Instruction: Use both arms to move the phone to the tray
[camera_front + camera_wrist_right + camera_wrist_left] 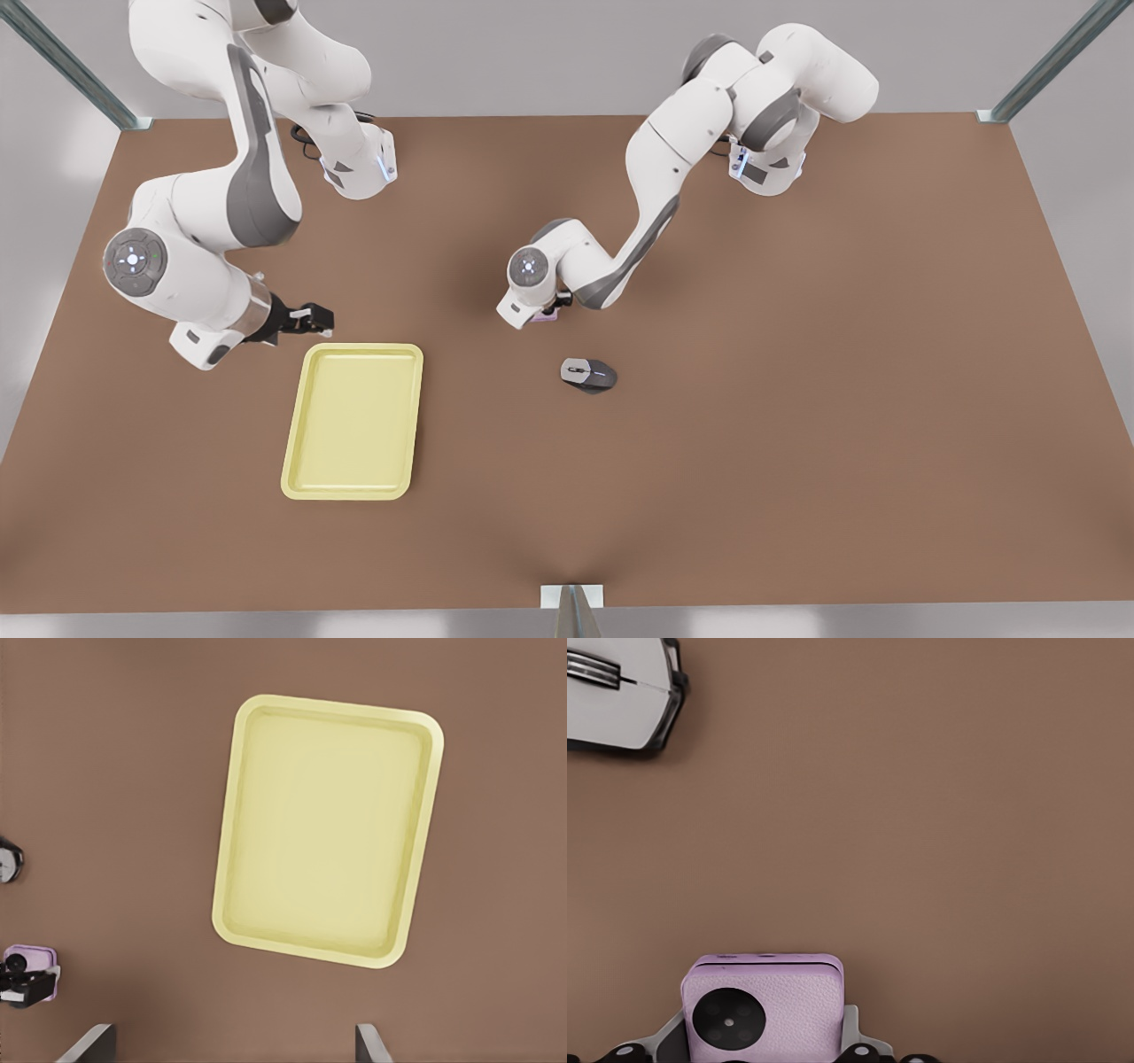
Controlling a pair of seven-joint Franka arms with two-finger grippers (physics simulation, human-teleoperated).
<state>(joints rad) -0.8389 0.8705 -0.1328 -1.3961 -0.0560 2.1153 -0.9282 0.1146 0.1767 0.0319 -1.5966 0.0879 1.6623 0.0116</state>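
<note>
Count: 1 phone, 1 tray, 1 mouse, 2 arms.
L gripper fingers clamp phone at table centre, nr mouse; R gripper spread wide, holding nothing, hangs by tray's far edge.

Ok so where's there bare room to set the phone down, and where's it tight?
The tray is bare inside its whole rim. Open table lies to the front view's right of the mouse, and between tray and mouse. It is tight where the left gripper sits around the phone. The right gripper, open, waits by the tray's far edge.
</note>
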